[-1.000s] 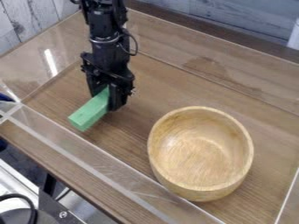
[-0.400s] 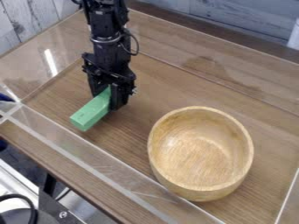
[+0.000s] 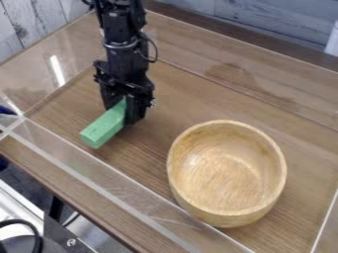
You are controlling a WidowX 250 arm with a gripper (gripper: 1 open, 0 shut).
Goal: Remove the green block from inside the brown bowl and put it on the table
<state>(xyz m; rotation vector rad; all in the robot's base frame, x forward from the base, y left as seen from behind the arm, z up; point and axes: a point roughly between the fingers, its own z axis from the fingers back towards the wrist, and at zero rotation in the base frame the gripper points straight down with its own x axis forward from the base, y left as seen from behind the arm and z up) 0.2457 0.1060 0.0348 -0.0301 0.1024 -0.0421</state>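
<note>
The green block (image 3: 101, 127) lies on the table (image 3: 211, 94) at the left, its near end resting on the wood. My black gripper (image 3: 121, 107) points straight down and is shut on the block's far end, one finger on each side. The brown bowl (image 3: 227, 171) stands to the right and nearer the camera, with nothing inside it. A hand's width of bare table separates the bowl from the block.
Low clear acrylic walls (image 3: 79, 180) edge the table along the front and left, close to the block's near end. A grey plank wall (image 3: 34, 25) shows behind at the top left.
</note>
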